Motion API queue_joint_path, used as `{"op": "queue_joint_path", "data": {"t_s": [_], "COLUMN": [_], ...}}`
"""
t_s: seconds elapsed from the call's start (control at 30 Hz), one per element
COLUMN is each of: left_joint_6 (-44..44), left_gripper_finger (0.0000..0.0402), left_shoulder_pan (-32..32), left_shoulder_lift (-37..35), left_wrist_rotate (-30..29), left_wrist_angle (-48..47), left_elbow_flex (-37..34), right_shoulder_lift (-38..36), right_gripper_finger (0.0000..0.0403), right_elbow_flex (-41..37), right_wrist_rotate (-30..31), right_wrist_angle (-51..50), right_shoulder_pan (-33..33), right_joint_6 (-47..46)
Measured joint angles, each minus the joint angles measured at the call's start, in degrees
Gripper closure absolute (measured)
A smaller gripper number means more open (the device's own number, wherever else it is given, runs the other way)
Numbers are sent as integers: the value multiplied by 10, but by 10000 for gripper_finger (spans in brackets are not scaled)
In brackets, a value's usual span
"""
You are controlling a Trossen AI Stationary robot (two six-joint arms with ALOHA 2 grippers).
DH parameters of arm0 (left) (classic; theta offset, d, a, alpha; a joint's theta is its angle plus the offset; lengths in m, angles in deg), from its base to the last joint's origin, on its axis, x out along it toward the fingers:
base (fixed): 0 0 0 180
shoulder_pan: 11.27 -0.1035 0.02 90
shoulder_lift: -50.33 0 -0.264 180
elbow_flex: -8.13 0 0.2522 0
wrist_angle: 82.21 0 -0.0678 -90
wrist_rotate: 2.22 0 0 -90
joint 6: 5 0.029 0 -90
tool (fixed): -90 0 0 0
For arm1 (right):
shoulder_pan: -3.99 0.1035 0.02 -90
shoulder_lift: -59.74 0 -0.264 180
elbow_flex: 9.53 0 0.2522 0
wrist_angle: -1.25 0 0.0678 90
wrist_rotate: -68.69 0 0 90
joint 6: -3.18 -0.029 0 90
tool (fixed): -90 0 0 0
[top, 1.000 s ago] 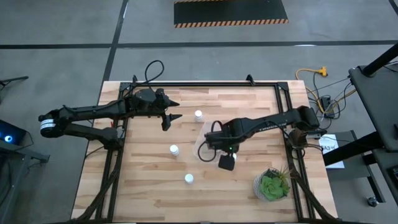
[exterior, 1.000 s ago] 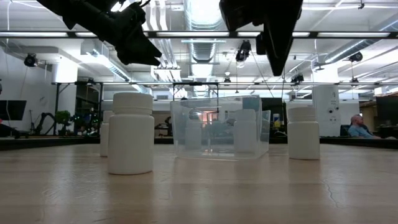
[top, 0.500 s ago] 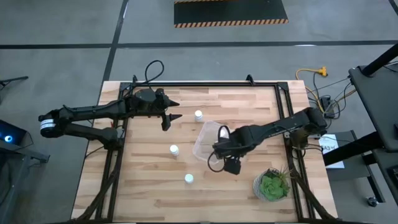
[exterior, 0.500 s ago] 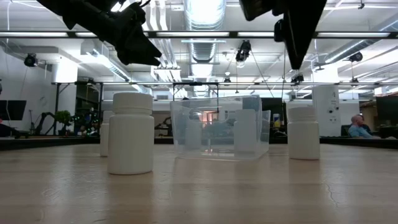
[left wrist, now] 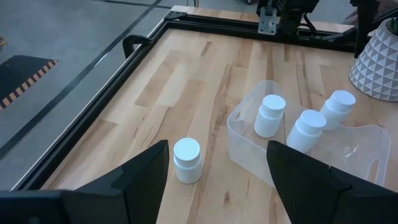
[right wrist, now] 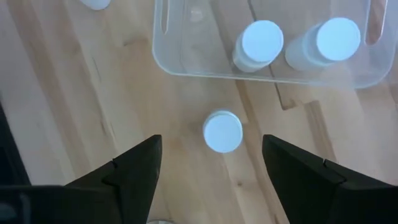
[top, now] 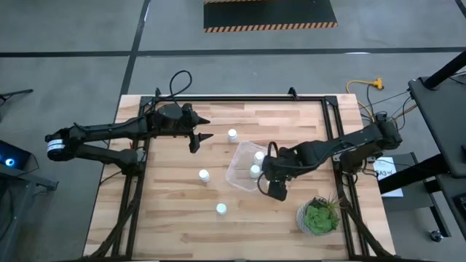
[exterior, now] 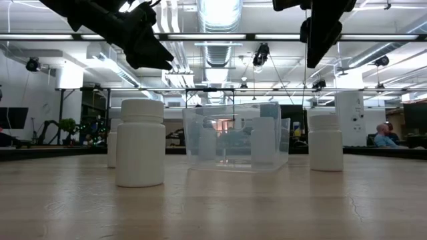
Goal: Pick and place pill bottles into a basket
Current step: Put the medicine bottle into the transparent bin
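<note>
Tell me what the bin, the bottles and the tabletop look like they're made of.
The bin looks like clear glossy plastic: bottles show through its walls. The bottles seem to be matte white plastic, opaque with smooth round caps. The tabletop appears to be light wood, with visible planks and grain, though it could be a laminate.

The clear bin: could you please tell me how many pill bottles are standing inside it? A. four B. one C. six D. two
D, since the right wrist view shows just two pill bottles inside the clear bin, while a third bottle stands just outside its wall.
</note>
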Motion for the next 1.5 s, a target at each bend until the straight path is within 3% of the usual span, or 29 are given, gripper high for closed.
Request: {"op": "queue_joint_path", "data": {"t_s": [0.37,0.73,1.33,1.5], "left_joint_6": [0,0,0,-2], "left_gripper_finger": [148,148,148,148], "left_shoulder_pan": [0,0,0,0], "left_shoulder_lift": [0,0,0,0], "left_wrist_rotate": [0,0,0,0], "left_wrist_angle": [-1,-1,-1,-1], "left_elbow_flex": [0,0,0,0], "right_shoulder_lift": [-28,-16,-14,3], "right_gripper_finger": [136,136,135,112], "right_elbow_flex": [-78,-82,-83,-83], "right_wrist_rotate": [2,2,3,-1], "right_wrist_angle": [15,50,77,72], "right_shoulder_pan": [0,0,0,0], "right_joint_6": [33,93,102,94]}}
